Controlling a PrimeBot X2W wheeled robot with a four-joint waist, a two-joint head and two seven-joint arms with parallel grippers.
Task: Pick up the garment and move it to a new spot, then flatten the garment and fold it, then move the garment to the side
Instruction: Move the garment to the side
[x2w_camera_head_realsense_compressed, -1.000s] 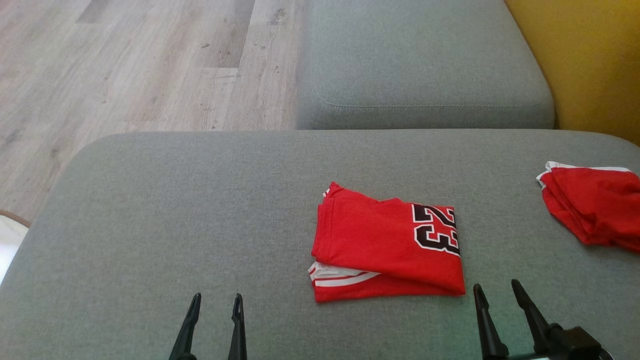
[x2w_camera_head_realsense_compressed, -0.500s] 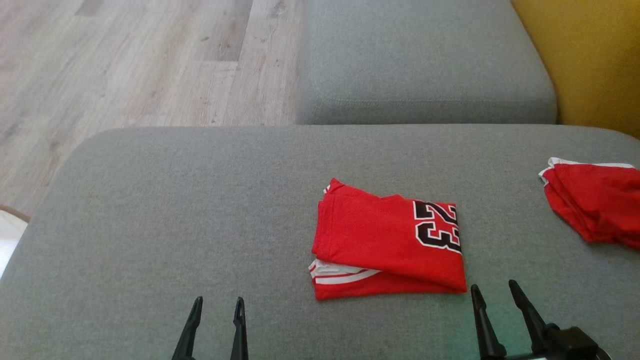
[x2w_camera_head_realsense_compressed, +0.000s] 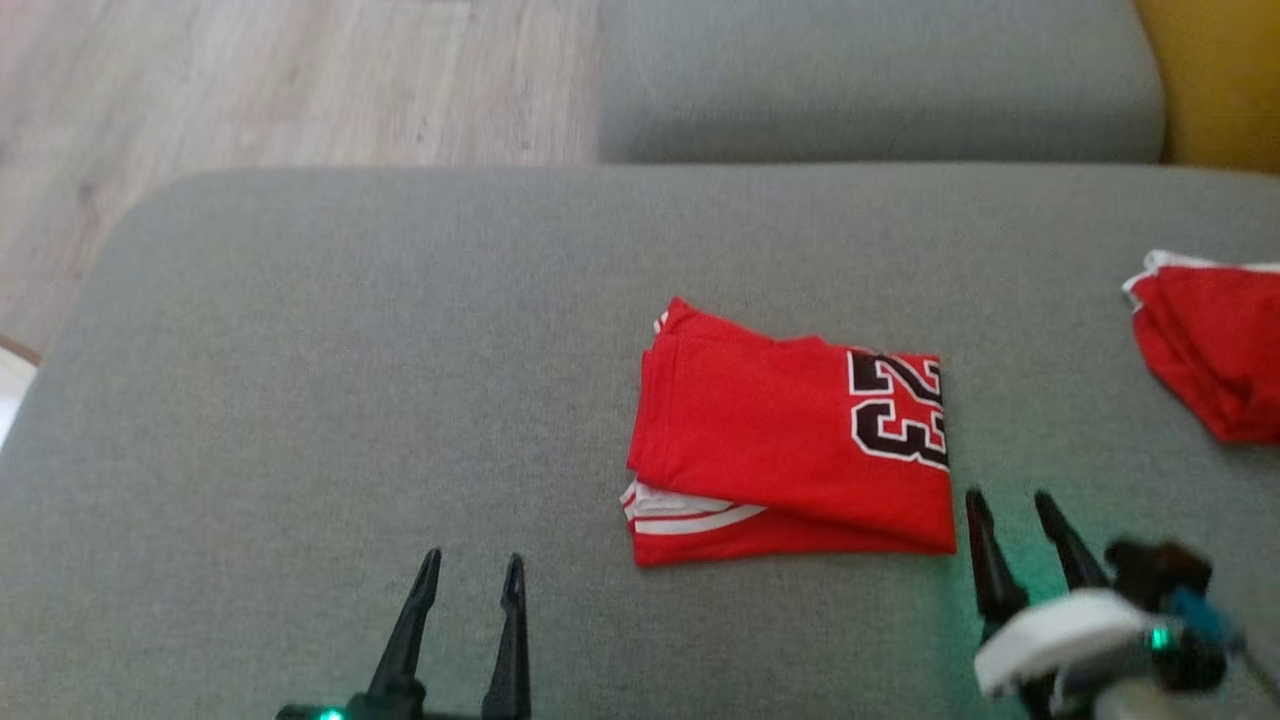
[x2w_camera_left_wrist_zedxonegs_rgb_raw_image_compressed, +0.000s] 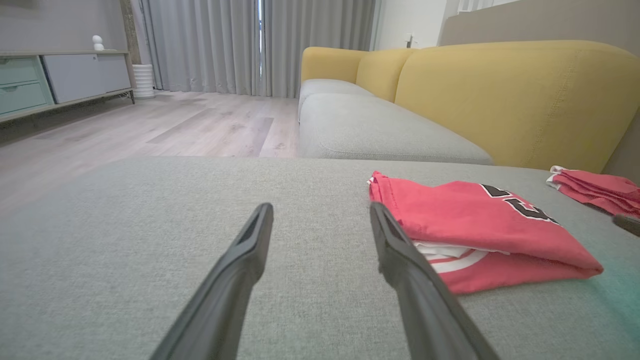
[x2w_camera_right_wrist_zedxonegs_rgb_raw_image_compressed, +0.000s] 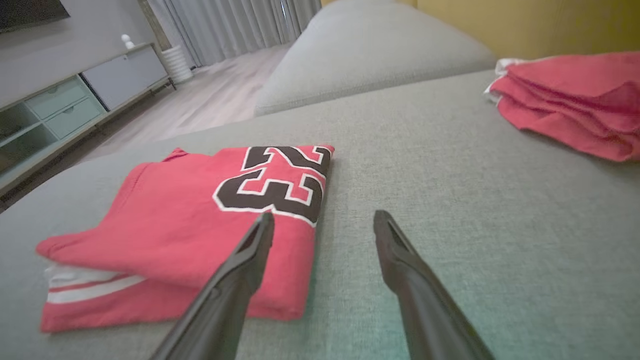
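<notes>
One folded red garment, its black-and-white number 23 facing up, lay flat near the middle of the large grey seat cushion, with white-striped layers showing at its 7 o'clock corner. A second red garment sat well apart at 3 o'clock, cut by the head view's edge; in that blurred view it appeared to be a loose fold of several layers with a white hem. Two grippers hung low over the cushion, neither holding cloth. The left gripper was at 7 o'clock from the folded garment, its two dark fingers spread with bare fabric between them. The right gripper was just beside the garment's 5 o'clock corner, its jaws likewise apart and empty. In the right wrist view, one finger crossed in front of the garment's near edge while the other stood over bare cushion. A second grey cushion lay at 12 o'clock, pale wooden floor at 10 o'clock and one yellow backrest at 1 o'clock.
</notes>
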